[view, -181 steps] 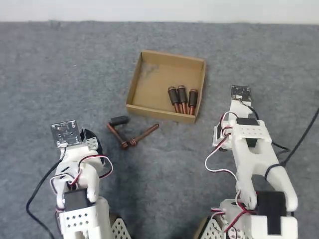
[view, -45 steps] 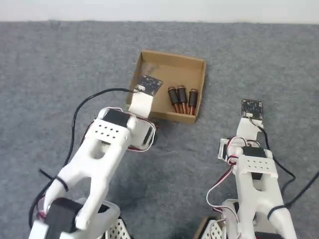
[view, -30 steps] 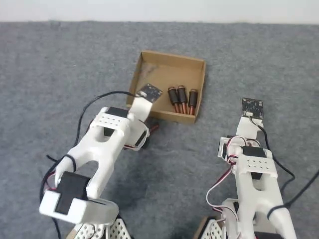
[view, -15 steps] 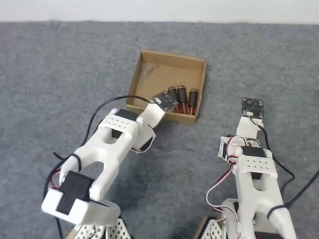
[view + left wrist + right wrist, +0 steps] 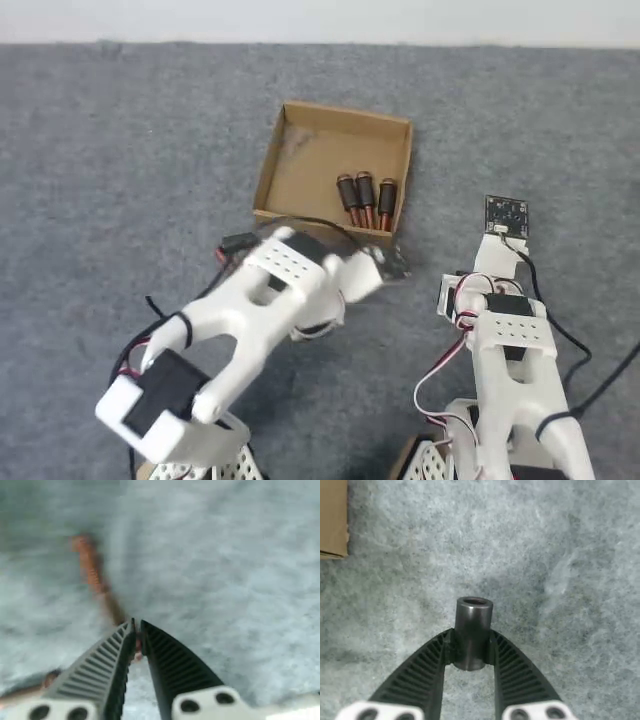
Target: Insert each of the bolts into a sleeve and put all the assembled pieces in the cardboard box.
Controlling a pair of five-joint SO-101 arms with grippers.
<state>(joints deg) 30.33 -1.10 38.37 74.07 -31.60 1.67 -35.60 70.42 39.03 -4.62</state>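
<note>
My left gripper (image 5: 136,625) is shut and empty above a copper bolt (image 5: 95,577), which lies beneath the fingertips on the grey carpet. In the high view the left arm (image 5: 285,290) lies stretched across in front of the cardboard box (image 5: 268,172), toward the right arm (image 5: 510,330). My right gripper (image 5: 470,642) is shut on a black sleeve (image 5: 474,622), held with its open end showing. Three assembled pieces (image 5: 365,200) lie in the box. Another black sleeve (image 5: 238,241) rests on the carpet beside a bolt end (image 5: 221,256).
Grey carpet (image 5: 120,150) covers the whole table, with open room to the left of and behind the box. A corner of the box (image 5: 332,520) shows in the right wrist view. Cables hang from both arms.
The left arm has swung right, from the box's front edge toward the right arm, with its gripper shut and empty. The loose sleeve on the carpet is uncovered. The right arm has stayed still.
</note>
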